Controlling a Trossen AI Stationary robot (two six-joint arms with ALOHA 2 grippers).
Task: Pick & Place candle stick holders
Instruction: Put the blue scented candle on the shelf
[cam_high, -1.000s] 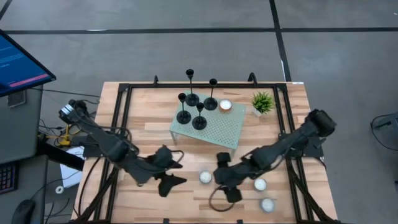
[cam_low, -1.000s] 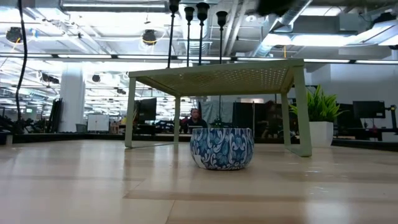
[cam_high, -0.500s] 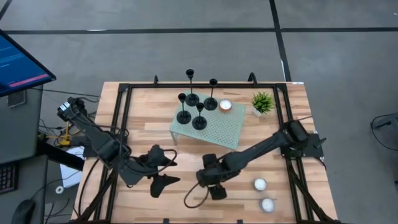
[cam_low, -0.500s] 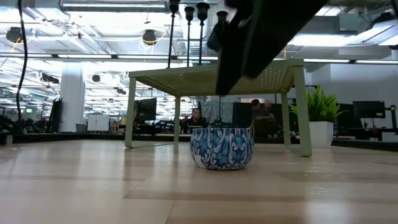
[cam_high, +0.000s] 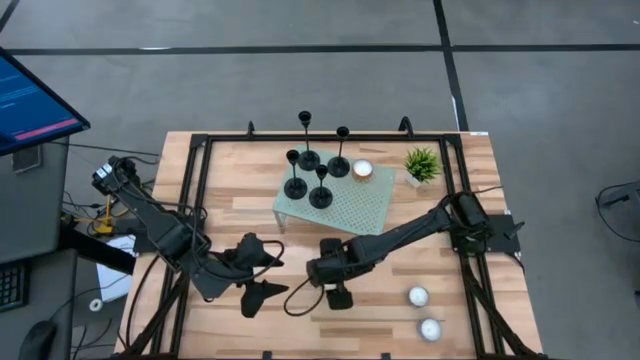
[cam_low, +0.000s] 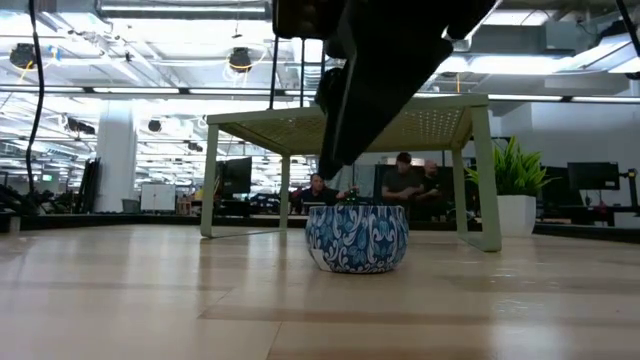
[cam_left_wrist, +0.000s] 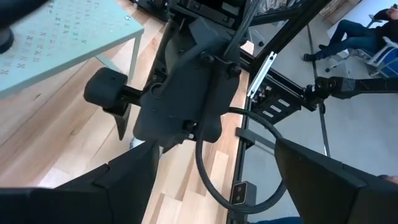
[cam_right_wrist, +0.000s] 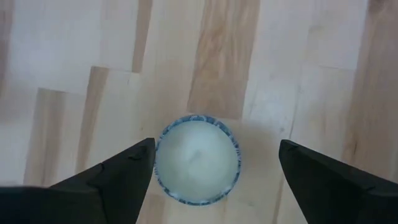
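Four black candle stick holders (cam_high: 309, 160) (cam_high: 339, 166) (cam_high: 295, 188) (cam_high: 320, 197) stand upright on their disc bases on a small green perforated table (cam_high: 350, 205). Their stems show above the table top in the low view (cam_low: 303, 60). My right gripper (cam_right_wrist: 216, 149) is open and points down over a blue-patterned tealight tin (cam_right_wrist: 197, 158). Its fingers stand on either side of the tin, above it. In the high view my right gripper (cam_high: 330, 280) hides the tin. My left gripper (cam_high: 275, 270) is open and empty, just to the left of the right one.
The tin (cam_low: 356, 238) sits on the wood in front of the green table (cam_low: 350, 120). Two white tealights (cam_high: 418, 296) (cam_high: 430, 328) lie near the front right. Another tealight (cam_high: 362, 170) is on the green table, beside a small potted plant (cam_high: 422, 163). People sit in the room behind.
My right gripper has moved toward the table's left edge, from right of the blue-patterned tin to directly above it, and now covers it in the high view. My left gripper has drawn back slightly toward the left.
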